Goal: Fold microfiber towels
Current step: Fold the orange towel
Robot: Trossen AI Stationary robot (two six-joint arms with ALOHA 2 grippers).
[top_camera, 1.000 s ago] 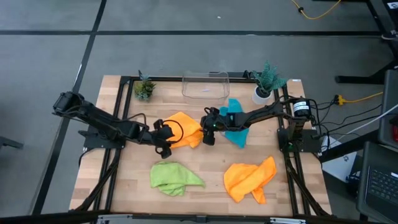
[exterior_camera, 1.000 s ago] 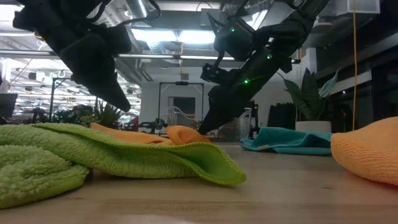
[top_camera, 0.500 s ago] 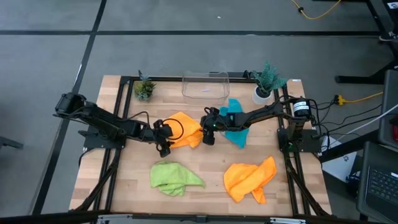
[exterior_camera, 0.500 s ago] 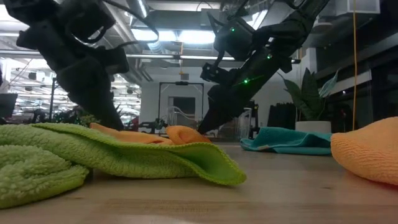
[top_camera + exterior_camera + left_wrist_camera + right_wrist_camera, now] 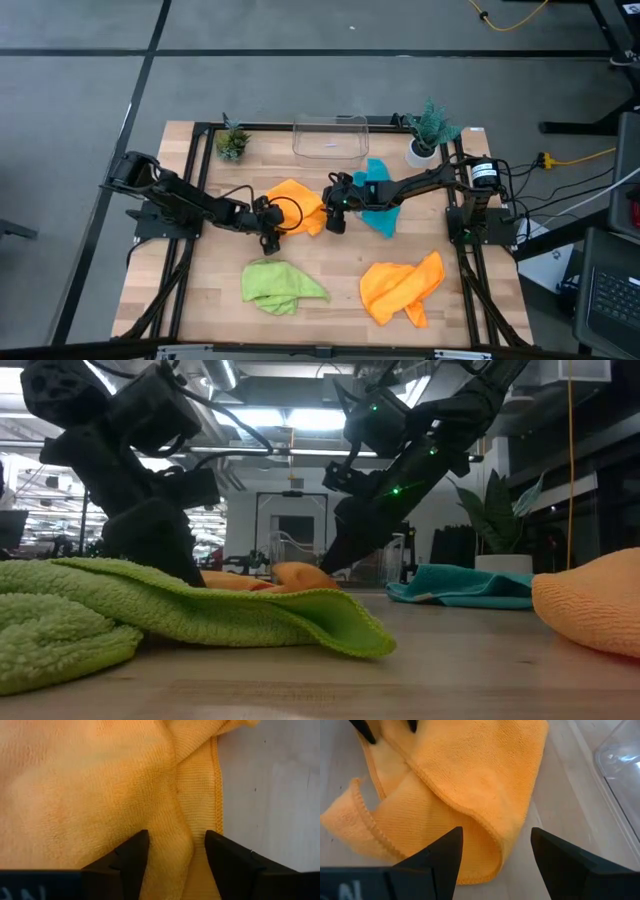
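Four crumpled microfiber towels: one orange towel [image 5: 296,206] mid-worktop, loosely folded over; the teal towel [image 5: 378,205] beside it; the lime green towel [image 5: 280,284] and second orange towel [image 5: 400,286] nearer the front edge.

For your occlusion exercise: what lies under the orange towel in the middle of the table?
Bare wooden table shows around the orange towel, which is folded over itself. Both open tools, left and right, sit at its edges. Anything beneath the folds is covered.
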